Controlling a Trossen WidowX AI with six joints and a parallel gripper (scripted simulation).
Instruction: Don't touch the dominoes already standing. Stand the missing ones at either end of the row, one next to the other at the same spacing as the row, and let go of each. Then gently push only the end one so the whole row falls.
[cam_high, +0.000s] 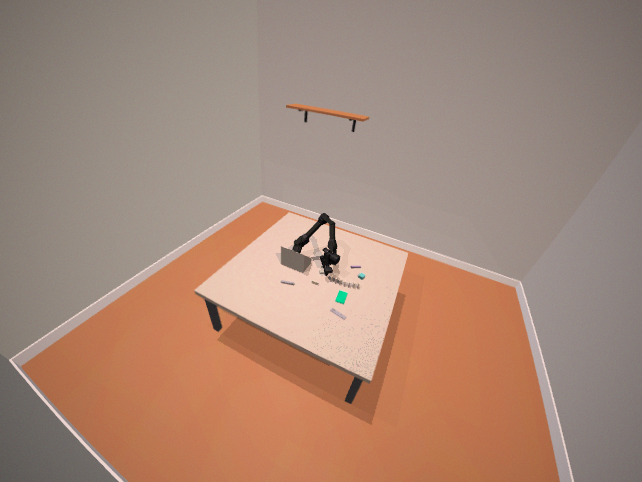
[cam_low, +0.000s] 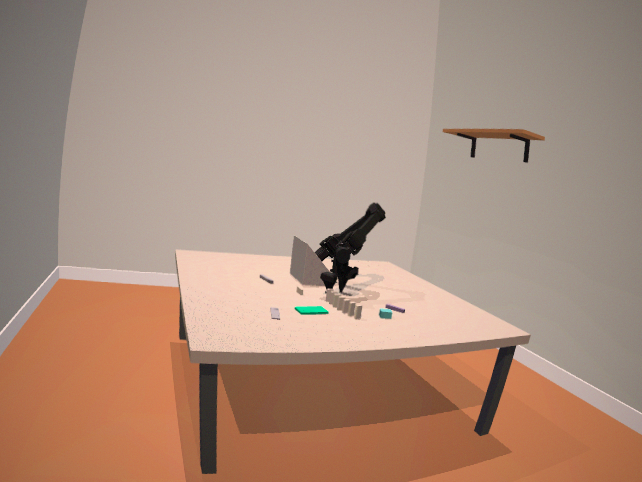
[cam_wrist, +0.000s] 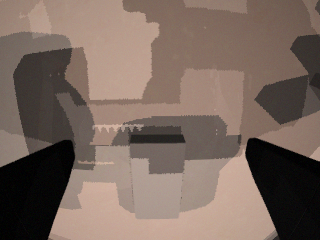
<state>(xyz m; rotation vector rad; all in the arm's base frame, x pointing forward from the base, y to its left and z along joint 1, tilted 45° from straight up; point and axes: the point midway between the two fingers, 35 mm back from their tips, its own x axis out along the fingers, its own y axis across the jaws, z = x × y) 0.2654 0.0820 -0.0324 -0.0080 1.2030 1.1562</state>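
My gripper (cam_high: 326, 270) (cam_low: 335, 289) (cam_wrist: 161, 149) is open and empty, pointing down close over the table. A pale loose domino (cam_wrist: 157, 195) lies between and below its fingers in the wrist view, partly in shadow and not gripped. The row of standing dominoes (cam_high: 357, 285) (cam_low: 352, 308) runs away from the gripper, upright and evenly spaced; its near end is close to the fingers. Another loose domino (cam_high: 314, 282) (cam_low: 299, 290) lies on the table to one side of the row. In the exterior view the arm hides the domino under the gripper.
A grey upright panel (cam_high: 295, 259) (cam_low: 303, 264) stands by the arm's base. A green flat block (cam_high: 341, 297) (cam_low: 311, 310) and a teal block (cam_high: 361, 276) (cam_low: 385, 313) flank the row. A purple stick (cam_high: 355, 266) (cam_low: 395, 308), a lilac bar (cam_high: 338, 313) (cam_low: 274, 313) and a grey bar (cam_high: 287, 282) (cam_low: 266, 279) lie around.
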